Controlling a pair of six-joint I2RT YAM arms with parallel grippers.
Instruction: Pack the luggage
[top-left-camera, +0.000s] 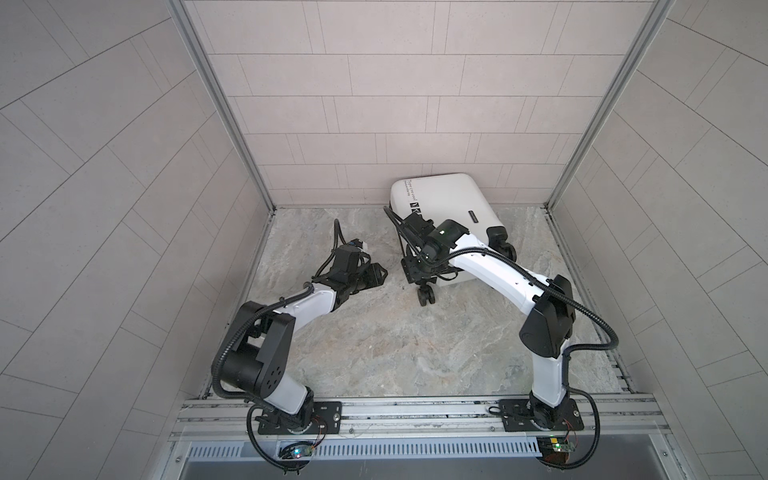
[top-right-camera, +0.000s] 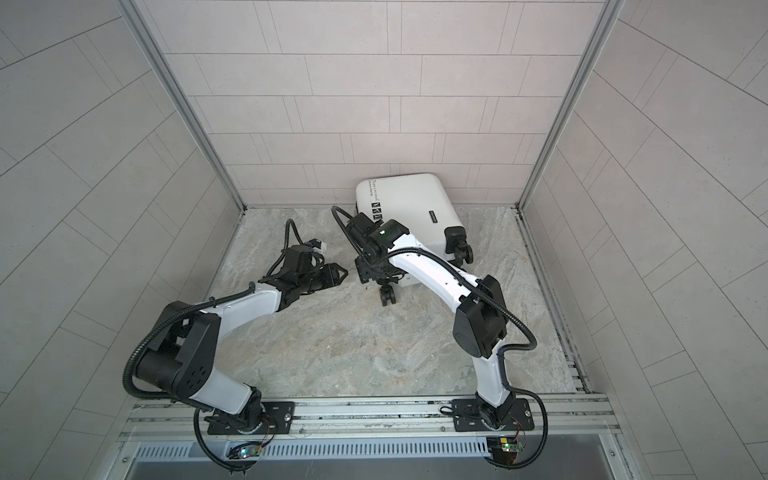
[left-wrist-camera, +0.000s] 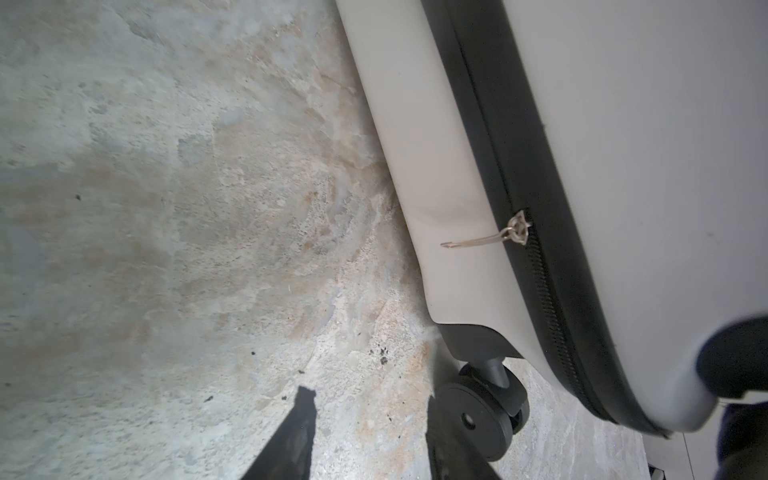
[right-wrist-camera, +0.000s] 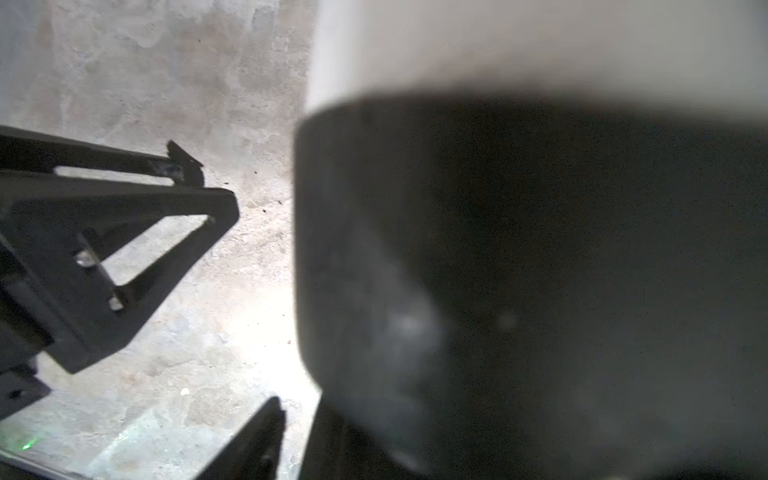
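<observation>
The luggage (top-left-camera: 449, 199), a small white hard-shell suitcase, lies flat and closed with its printed face up. It sits at the back of the marbled surface (top-left-camera: 374, 353), right of centre, its far end at the tiled back wall (top-left-camera: 374, 104). Its black wheels point toward the arms' bases, and one wheel (top-left-camera: 426, 296) sticks out at the near left corner. In the left wrist view we see a metal zip pull (left-wrist-camera: 486, 239) hanging from the black zip band between the two white shells.

The right fingers (right-wrist-camera: 266, 440) are down at that near left corner, just by the wheel. A dark blurred shape hides one finger in the right wrist view, so we cannot tell whether they grip anything. The left fingers (left-wrist-camera: 297, 432) sit left of the luggage, near the wheel, spread apart with only bare surface between them.
</observation>
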